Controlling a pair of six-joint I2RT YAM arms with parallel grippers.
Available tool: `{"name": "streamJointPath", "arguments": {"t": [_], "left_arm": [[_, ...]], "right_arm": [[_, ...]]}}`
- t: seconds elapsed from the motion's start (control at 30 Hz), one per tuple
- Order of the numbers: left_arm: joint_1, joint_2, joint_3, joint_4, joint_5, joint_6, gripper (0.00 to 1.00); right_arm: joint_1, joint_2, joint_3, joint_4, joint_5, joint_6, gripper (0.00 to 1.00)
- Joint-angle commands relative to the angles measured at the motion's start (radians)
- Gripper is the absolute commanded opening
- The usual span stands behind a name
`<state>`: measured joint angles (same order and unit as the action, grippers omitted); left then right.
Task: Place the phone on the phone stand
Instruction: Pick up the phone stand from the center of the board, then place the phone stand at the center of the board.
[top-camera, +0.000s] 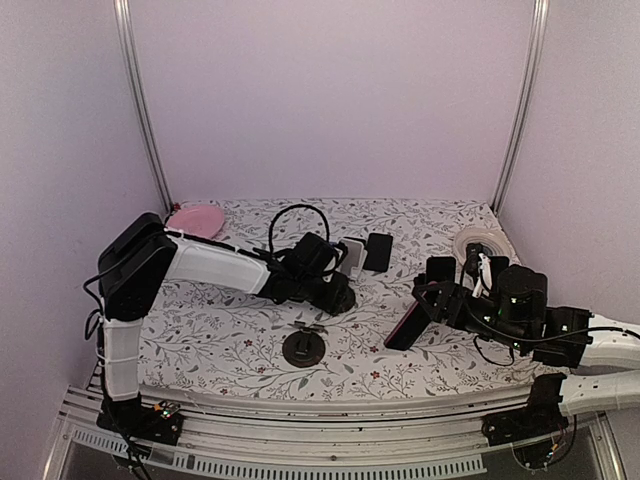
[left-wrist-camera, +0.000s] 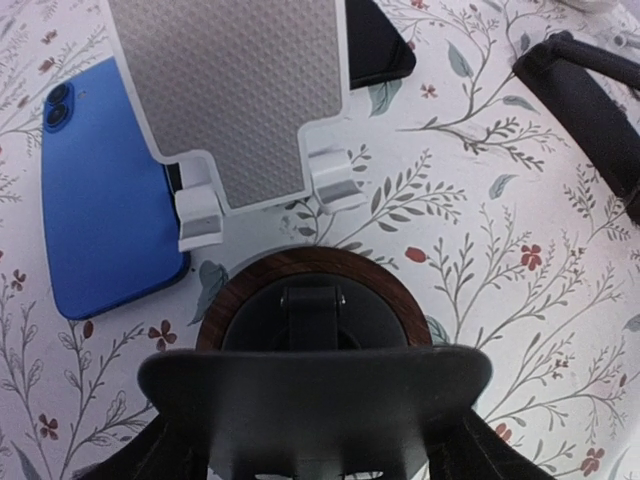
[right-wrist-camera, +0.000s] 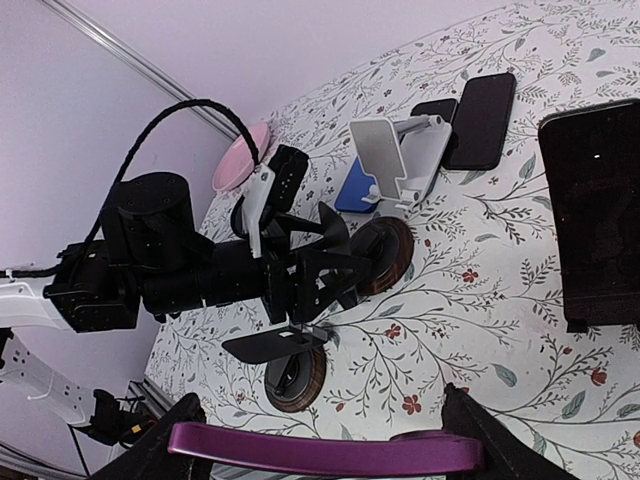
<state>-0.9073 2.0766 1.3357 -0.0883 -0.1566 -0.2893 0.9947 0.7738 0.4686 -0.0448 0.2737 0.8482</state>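
Two grippers: the right gripper (right-wrist-camera: 322, 442) clamps the purple phone (right-wrist-camera: 300, 450), the left gripper (right-wrist-camera: 345, 258) straddles the stand base (left-wrist-camera: 310, 264), grip unclear.

No text, brand, number or sign can be read in any view. The blue phone (left-wrist-camera: 105, 190) has a plain back, the phone stand (left-wrist-camera: 240, 90) a dotted grey plate and the purple phone (right-wrist-camera: 320, 452) a bare edge. The worktop (left-wrist-camera: 520, 330) carries only printed flowers and leaves.
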Motion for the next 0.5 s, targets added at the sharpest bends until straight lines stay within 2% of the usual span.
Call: {"name": "streamJointPath", "arguments": {"t": [0.0, 0.23, 0.47], "left_arm": [[-0.050, -0.051, -0.002, 0.004, -0.032, -0.097, 0.53], [-0.133, -0.008, 0.072, -0.020, -0.122, -0.216, 0.51], [-0.166, 0.054, 0.155, -0.018, -0.150, -0.306, 0.51]], "right_arm": [[0.004, -0.002, 0.052, 0.045, -0.010, -0.006, 0.04], [0.004, -0.007, 0.066, 0.021, 0.001, -0.013, 0.04], [0.004, -0.029, 0.070, -0.005, 0.019, -0.017, 0.04]]}}
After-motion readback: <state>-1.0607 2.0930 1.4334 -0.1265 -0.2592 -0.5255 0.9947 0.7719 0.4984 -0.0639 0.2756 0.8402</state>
